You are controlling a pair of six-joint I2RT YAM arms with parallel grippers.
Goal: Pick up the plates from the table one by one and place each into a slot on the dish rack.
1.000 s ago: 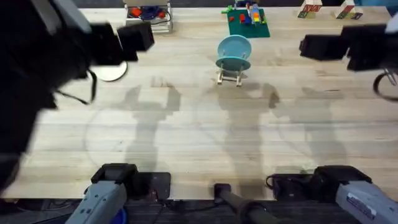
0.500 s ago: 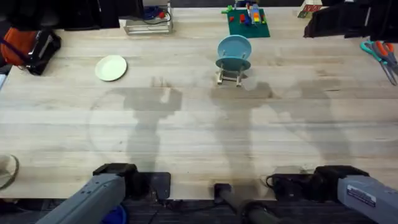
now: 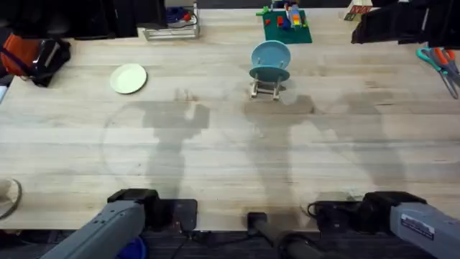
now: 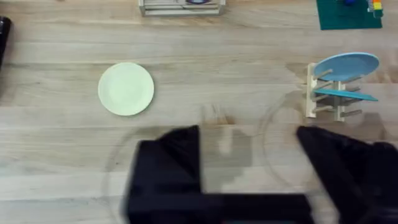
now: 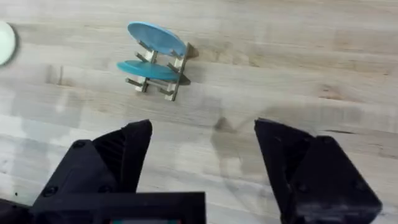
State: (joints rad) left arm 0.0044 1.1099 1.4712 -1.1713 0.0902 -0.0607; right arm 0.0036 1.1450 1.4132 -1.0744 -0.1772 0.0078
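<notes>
- Pale wooden plank table [image 3: 230, 158], grain visible, arm shadows across the middle.
- Cream-green plate [image 3: 129, 78] flat on the far left part of the table, well apart from the dish rack [image 3: 267, 88].
- Two light blue plates [image 3: 270, 55] standing in the rack slots at far centre, one behind the other.
- Left gripper [image 4: 249, 162] above the table, empty, fingers spread wide.
- Right gripper [image 5: 202, 158] likewise high, empty, fingers spread wide.
- Wire basket [image 3: 171, 27] and green block board [image 3: 286, 26] at the far edge; scissors [image 3: 438, 61] far right.
</notes>
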